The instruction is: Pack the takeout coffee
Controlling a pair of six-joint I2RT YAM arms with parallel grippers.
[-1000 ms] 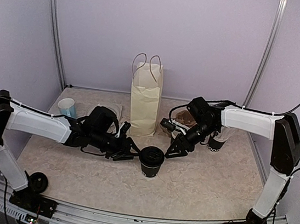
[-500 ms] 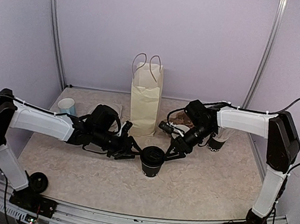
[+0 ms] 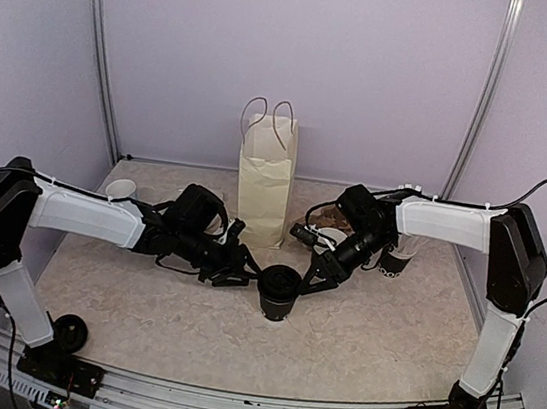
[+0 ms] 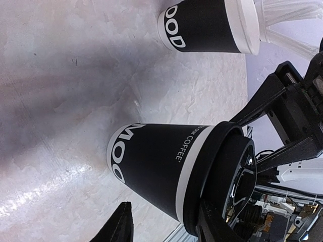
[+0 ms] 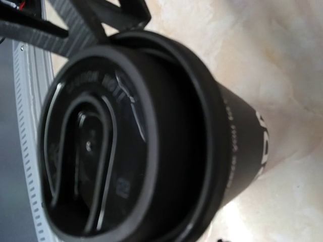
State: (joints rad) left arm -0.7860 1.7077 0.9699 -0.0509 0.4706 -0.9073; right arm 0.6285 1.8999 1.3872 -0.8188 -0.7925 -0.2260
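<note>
Top external: left pincer [image 3: 243, 279] and right pincer [image 3: 311, 282] still converged on lidded cup [image 3: 280, 292]; left apart, right unclear; bagging pending

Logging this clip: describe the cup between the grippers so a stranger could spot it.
Find the tall cream paper bag standing at the back. Just in front stands a small black paper cup with white lettering. Unlike the similar black cup of white straws to its right, it wears a round black plastic lid.
</note>
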